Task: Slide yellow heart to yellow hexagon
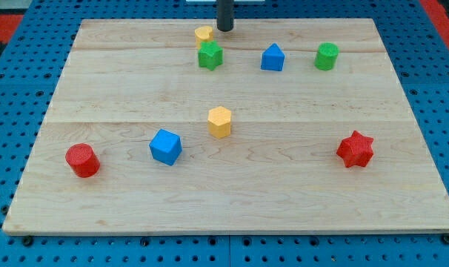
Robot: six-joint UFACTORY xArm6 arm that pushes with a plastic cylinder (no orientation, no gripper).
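Nearest the view's bottom: front edge of a pale wooden board (232,219), resting on a blue pegboard (17,89). Just above that edge, at the view's left, a red cylinder (82,160); to its right, a blue cube (166,146); far over at the view's right, a red star (356,149). Near the board's middle, a yellow hexagon (220,122), standing alone, well apart from every other block.

Toward the view's top, a row of three: green star (210,55), blue block with a peaked top (273,57), green cylinder (327,56), each apart from the next. Yellow heart (204,33) just above the green star, touching it or very nearly so, close to the board's top edge, and well apart from the yellow hexagon lower down.

Dark rod entering from the view's top edge; my tip (224,29) just to the right of the yellow heart, level with it, near but not clearly touching. No jaws on this rod, so nothing open or closed and nothing held; contact between tip and heart not clear from this view
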